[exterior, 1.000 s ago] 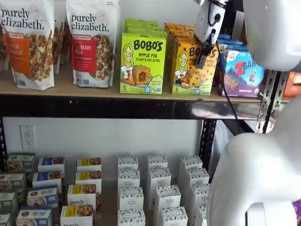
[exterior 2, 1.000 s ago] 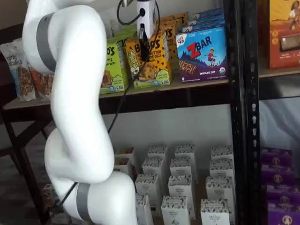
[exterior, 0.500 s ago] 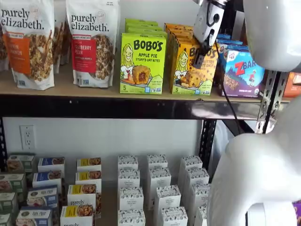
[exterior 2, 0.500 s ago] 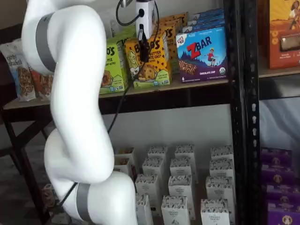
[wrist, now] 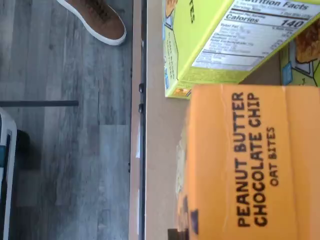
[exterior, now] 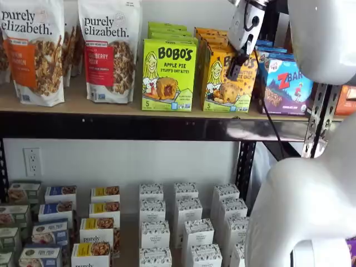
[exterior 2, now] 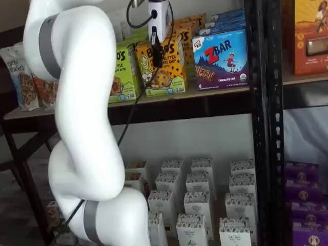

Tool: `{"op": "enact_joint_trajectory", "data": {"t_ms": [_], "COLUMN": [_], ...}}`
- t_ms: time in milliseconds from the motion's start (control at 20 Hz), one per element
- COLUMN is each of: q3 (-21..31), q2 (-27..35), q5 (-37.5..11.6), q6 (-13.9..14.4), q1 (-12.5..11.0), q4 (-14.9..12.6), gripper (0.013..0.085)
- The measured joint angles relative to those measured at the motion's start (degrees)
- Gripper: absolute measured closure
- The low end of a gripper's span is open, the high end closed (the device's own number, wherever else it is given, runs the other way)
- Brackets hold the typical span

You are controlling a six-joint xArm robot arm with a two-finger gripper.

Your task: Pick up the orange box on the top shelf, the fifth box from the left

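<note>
Your wrist view looks down on the orange box (wrist: 240,160), its "Peanut Butter Chocolate Chip" panel facing up, with the green box (wrist: 220,40) just beside it at the top shelf (wrist: 157,150) edge. In both shelf views the end effector (exterior: 236,65) hangs before the orange box; you cannot tell whether its fingers (exterior 2: 157,51) are spread.

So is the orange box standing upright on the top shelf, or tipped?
Upright. In both shelf views the orange box stands square on the top shelf, base flat, beside the green box.
</note>
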Motion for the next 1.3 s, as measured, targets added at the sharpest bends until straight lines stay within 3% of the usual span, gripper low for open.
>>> {"op": "enact_joint_trajectory", "data": {"t_ms": [500,650,1050,1300], "q3": [-0.3,-0.4,-0.9,-2.5], "q2": [0.0,0.0,-0.3,-0.9], "q5": [0.5,0.6,1.4,4.7], "q6": [-0.1,-0.1,0.0,0.0], "q1": [-0.2,-0.3,-0.2,-0.8], "q4": [0.3,0.4,-0.3,0.0], "gripper": [0.053,0.061,0.061,0.061]}}
